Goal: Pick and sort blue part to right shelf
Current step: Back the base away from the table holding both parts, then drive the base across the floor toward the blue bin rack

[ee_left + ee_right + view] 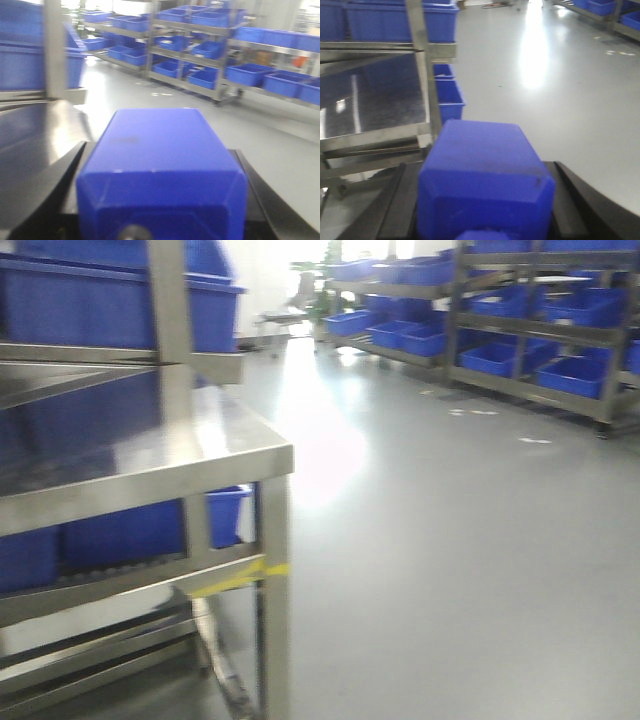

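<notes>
No loose blue part shows in any view. My left gripper [159, 125] fills the left wrist view as one blue block between black side rails; its jaws are together with no gap and nothing between them. My right gripper [482, 132] looks the same and is also shut and empty. A stainless-steel rack [150, 455] with large deep blue bins [100, 300] stands close at the left of the front view. It also shows in the right wrist view [380, 132], ahead and left of the right gripper. The views are blurred.
Grey floor [450, 560] stretches ahead and to the right. More steel racks with shallower blue bins [530, 350] line the far right wall and show in the left wrist view [200, 50]. A yellow tape strip [240, 578] marks the near rack's corner leg.
</notes>
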